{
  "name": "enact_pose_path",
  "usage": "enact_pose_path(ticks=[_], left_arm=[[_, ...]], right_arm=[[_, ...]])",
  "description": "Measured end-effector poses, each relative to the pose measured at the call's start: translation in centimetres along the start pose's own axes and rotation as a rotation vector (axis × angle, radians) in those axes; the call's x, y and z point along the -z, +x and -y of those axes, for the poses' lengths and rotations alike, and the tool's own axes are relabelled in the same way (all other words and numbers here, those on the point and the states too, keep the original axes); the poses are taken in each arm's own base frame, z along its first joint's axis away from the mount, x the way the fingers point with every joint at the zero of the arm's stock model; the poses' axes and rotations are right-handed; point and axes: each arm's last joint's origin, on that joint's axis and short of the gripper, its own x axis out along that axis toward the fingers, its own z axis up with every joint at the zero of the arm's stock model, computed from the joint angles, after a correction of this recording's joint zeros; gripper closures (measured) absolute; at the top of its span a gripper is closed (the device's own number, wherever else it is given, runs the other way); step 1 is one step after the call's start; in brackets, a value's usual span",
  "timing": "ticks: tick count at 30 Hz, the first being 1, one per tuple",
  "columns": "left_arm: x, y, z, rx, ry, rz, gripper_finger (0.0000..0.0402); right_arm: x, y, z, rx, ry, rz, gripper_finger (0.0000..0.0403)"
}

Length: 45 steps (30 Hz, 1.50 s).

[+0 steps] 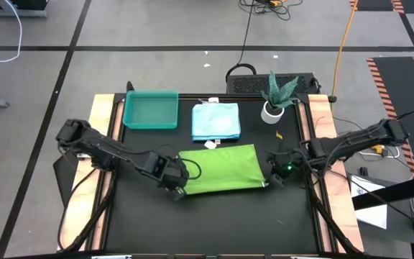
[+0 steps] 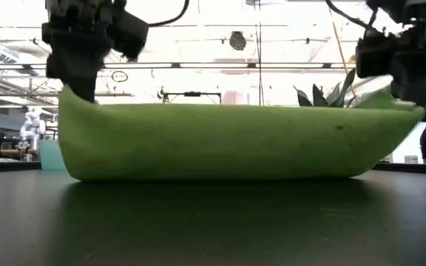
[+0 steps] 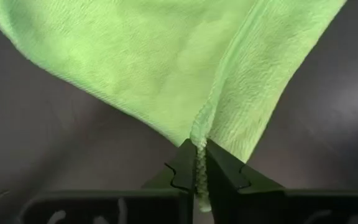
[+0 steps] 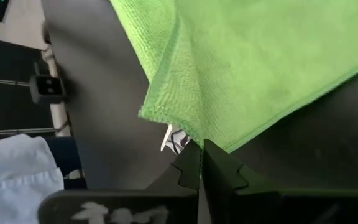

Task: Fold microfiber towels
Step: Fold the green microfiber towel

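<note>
Task status: 1 pale blue towel [image 1: 216, 121] lies folded at the far side of the bench [image 1: 214, 223], just beside the teal tray [image 1: 151, 110]. The green towel [image 1: 220, 169] is at mid-bench, held up by 2 corners, its lower part resting on the surface. It appears to be mid-fold; laying it over and squaring it remain. No other towels are visible from above.

Left gripper [image 3: 199, 171]: jaws pinched on the green towel's hemmed corner. Right gripper [image 4: 199, 163]: jaws clamped on the opposite corner, next to the white tag [image 4: 174, 140].

View comparison: the low view shows the towel sagging between both raised corners. The wrist views confirm each grip. The high view shows the folded towel, the tray and the potted plant [image 1: 277, 99].
</note>
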Motion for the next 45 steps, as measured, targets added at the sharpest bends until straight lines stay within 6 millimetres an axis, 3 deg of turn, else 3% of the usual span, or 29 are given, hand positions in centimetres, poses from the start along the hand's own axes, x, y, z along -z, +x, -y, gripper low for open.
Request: enact_pose_path(ticks=[13, 16, 21, 28, 39, 45], left_arm=[[0.1, 0.7, 0.4, 0.024, -0.088, -0.058, 0.0250], [-0.1, 0.7, 0.2, -0.030, -0.095, 0.027, 0.0237], [-1.5, 0.6, -0.8, -0.128, -0.133, 0.176, 0.0232], [-2.4, 0.6, -1.5, -0.126, -0.130, 0.167, 0.0231], [-2.5, 0.6, -1.6, -0.126, -0.136, 0.169, 0.0231], [-2.5, 0.5, -1.6, -0.124, -0.138, 0.171, 0.0231]], right_arm=[[1.2, 0.5, -0.5, -0.037, -0.024, -0.071, 0.0327], [0.9, 0.5, -0.5, -0.017, -0.063, -0.019, 0.0319], [0.4, 0.5, -0.3, 0.019, -0.091, 0.042, 0.0324], [0.7, 0.9, -0.3, 0.008, -0.086, -0.027, 0.0324], [0.8, 4.3, 0.4, 0.114, -0.225, -0.145, 0.0326], [0.4, 4.4, -0.1, 0.102, -0.246, -0.137, 0.0326]])
